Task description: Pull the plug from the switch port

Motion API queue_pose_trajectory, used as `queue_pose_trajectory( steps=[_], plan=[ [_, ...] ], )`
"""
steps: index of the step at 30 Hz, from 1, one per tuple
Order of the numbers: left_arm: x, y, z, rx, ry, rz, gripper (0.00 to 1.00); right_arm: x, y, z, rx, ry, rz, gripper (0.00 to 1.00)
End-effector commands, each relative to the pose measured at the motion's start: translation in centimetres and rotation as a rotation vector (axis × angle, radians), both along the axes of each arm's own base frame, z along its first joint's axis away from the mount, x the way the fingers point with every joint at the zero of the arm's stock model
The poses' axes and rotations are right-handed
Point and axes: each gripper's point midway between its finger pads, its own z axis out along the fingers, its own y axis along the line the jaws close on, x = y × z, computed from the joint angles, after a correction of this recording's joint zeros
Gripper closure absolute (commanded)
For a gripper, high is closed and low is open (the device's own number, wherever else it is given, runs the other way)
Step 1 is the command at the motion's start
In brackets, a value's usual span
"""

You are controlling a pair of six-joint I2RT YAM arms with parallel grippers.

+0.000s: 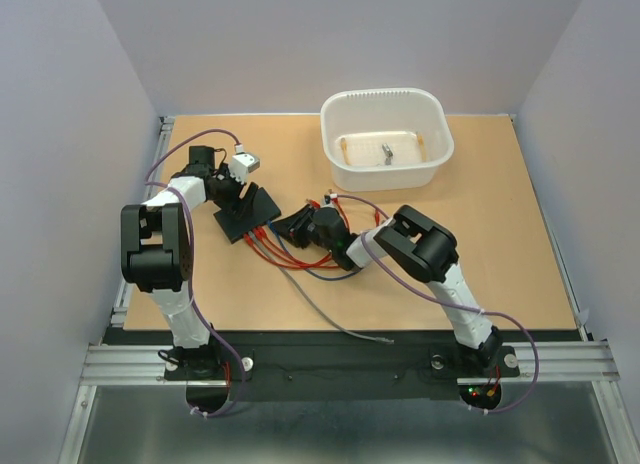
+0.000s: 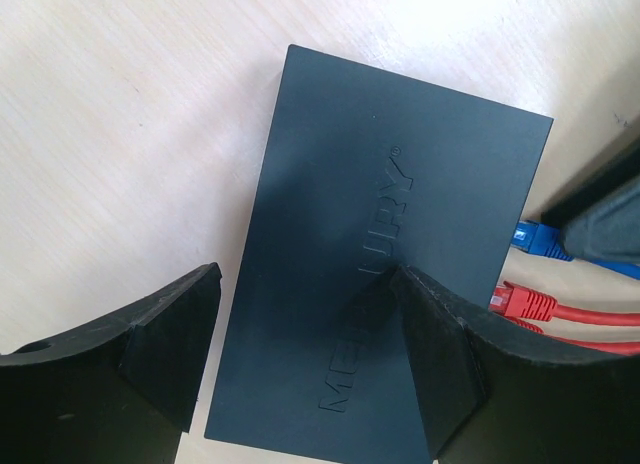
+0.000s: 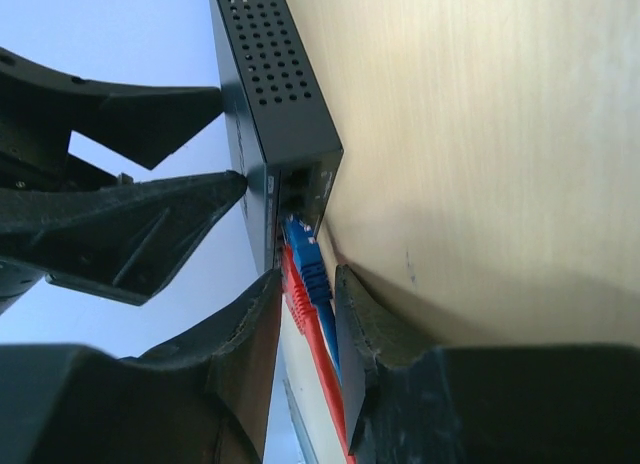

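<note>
The switch (image 1: 257, 214) is a flat black box left of the table's centre, and it fills the left wrist view (image 2: 400, 184). My left gripper (image 1: 237, 188) hangs over it, open (image 2: 308, 276): one finger is beside its edge, the other over its top. A blue plug (image 3: 303, 254) and a red plug (image 3: 294, 296) sit in its ports (image 3: 300, 189). My right gripper (image 1: 297, 224) is at the port edge. Its fingers (image 3: 352, 309) are opening around the blue plug (image 2: 538, 239), with the lower finger against the table.
A white plastic tub (image 1: 385, 139) with small items stands at the back right. Several red cables (image 1: 290, 252) loop from the switch toward the right arm. A grey cable (image 1: 340, 319) trails to the front edge. Walls enclose the table on three sides.
</note>
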Motion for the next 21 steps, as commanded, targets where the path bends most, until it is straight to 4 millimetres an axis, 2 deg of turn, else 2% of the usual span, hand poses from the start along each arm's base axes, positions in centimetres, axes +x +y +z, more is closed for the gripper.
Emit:
queue_pose_trajectory(
  steps=[1,5,13,21],
  plan=[
    [-1.9,-0.1,-1.7,0.004,0.080,0.001,0.19,-4.7,-2.1,-8.8,-0.245,0.142,0.071,0.66],
    [-1.9,0.0,-1.8,0.008,0.077,0.003,0.19,-4.6,-1.5,-9.6,-0.243,0.154,0.074,0.66],
    [-1.9,-0.2,-1.8,0.005,0.075,0.000,0.19,-2.7,-0.4,-9.3,-0.237,0.114,0.045,0.64],
    [-1.8,-0.2,-1.7,0.001,0.070,-0.001,0.19,-1.8,-1.2,-9.8,-0.243,0.129,-0.005,0.65]
  ],
)
